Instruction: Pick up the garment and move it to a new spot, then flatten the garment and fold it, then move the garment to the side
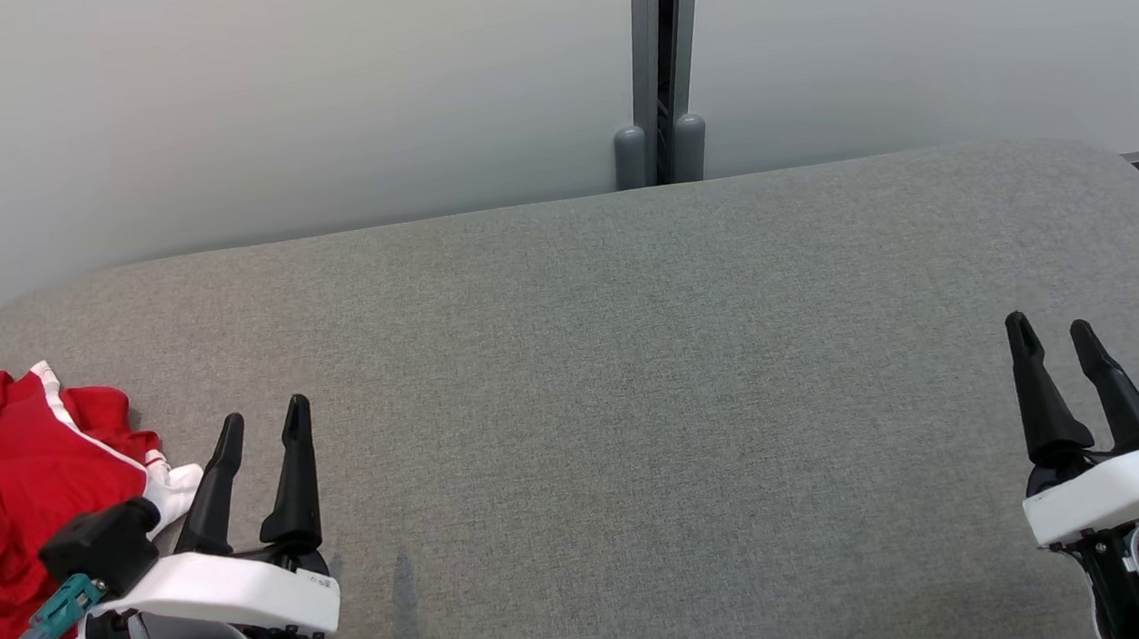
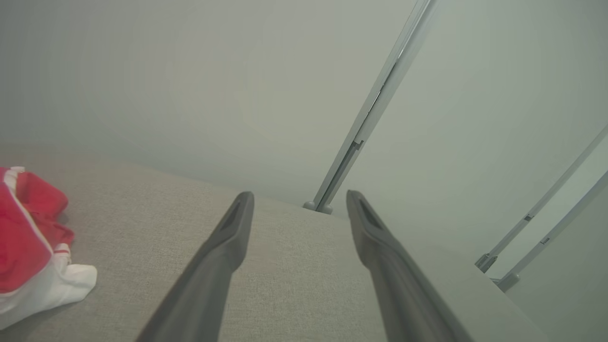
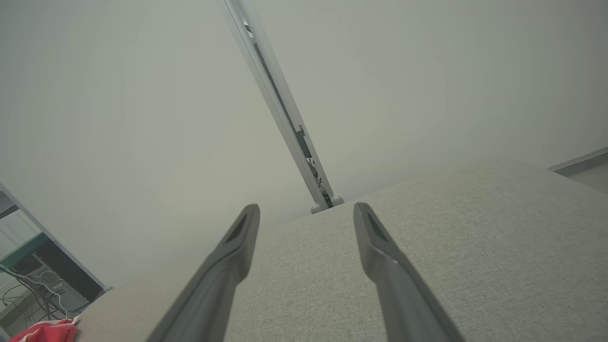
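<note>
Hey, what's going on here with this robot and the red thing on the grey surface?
The robot is at the start of a laundry job. A crumpled red garment with white trim lies at the left end of the grey padded table. The left gripper sits just beside it and the right gripper is far over at the other end. Both are open and empty. Nothing has been picked up yet.

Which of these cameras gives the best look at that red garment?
The head view. It takes in most of the crumpled red garment, white trim included, lying beside the left claw. The left wrist view catches part of the garment at its left edge; the right wrist view a red sliver in its bottom-left corner.
</note>
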Robot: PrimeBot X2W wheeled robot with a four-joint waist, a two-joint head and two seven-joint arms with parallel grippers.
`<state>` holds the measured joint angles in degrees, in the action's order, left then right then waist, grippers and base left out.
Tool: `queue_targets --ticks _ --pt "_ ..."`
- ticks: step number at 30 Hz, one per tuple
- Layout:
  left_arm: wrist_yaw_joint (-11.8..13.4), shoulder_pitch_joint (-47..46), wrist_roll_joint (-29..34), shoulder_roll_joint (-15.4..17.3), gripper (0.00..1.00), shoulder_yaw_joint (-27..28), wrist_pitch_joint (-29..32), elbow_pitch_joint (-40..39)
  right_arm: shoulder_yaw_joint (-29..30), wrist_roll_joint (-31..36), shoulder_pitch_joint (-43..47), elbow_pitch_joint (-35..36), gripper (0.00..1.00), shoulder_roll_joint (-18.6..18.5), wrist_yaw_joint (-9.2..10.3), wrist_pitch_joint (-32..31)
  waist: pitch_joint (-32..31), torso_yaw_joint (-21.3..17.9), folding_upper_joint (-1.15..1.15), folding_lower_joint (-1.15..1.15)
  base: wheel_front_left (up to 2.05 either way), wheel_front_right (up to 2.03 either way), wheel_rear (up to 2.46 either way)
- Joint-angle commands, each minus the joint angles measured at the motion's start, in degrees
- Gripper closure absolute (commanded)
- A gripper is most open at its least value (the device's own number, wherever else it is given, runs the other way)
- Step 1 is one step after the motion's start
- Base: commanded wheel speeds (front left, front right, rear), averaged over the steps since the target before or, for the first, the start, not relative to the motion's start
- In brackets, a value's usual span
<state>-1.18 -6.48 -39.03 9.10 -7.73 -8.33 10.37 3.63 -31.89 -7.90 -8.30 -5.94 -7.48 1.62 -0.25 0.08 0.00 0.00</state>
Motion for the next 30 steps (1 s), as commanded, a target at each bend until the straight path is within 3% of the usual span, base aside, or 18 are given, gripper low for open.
queue_targets --ticks 1,19,30 --pt "0.3 -1.8 1.5 0.7 0.00 0.0 -0.3 -0.3 -0.1 1.5 -0.4 0.4 0.00 -0.5 -0.02 0.6 0.0 0.0 0.00 0.00 0.00 0.00 0.00" --pt "2.2 -0.8 11.7 1.7 0.00 -1.7 -0.3 2.7 -2.1 12.1 0.7 -2.3 0.00 0.5 -0.02 3.3 0.0 -0.2 0.00 0.00 0.00 0.00 0.00" --pt "3.0 -0.3 13.0 0.7 0.00 -0.4 -0.3 3.5 -1.7 16.2 1.3 -2.2 0.00 1.1 -0.01 4.5 0.1 -0.3 0.00 0.00 0.00 0.00 0.00"
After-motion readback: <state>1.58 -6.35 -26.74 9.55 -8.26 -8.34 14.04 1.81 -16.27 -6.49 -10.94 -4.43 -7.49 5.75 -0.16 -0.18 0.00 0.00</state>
